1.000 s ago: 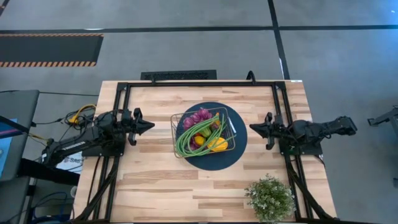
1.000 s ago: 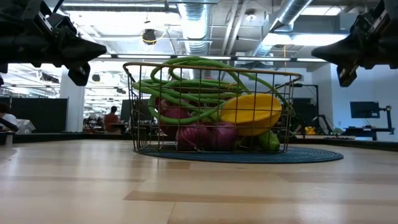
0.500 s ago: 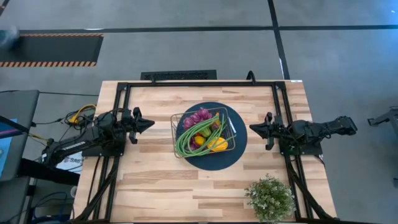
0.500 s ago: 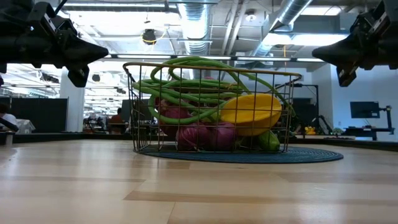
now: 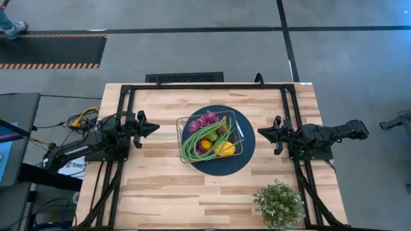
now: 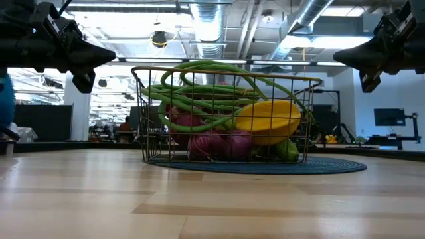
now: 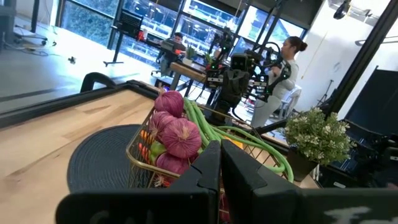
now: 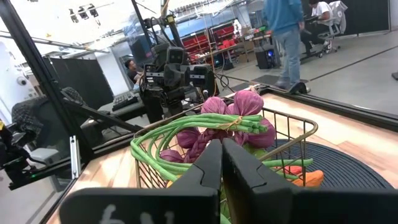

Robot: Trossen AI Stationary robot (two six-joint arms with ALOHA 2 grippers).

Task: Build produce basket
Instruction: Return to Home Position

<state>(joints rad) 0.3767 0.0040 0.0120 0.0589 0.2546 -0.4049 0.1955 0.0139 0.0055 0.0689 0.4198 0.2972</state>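
Sitting on dark plate (image 5: pixel 246 153): wire basket (image 5: pixel 237 131) of produce (image 5: pixel 205 138).

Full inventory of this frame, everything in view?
table: 1, light wood, under everything
plate: 1, dark blue, round, table centre
wire basket: 1, metal, on the plate
long beans: bundle, green, looped over the basket's contents
purple pieces: several, far end of the basket
yellow pieces: 2, in the basket, near side
orange piece: 1, low in the basket
potted plant: 1, green, near-right table corner
people: a few, room beyond the table
left gripper: shut, left of the basket, raised
right gripper: shut, right of the basket, raised
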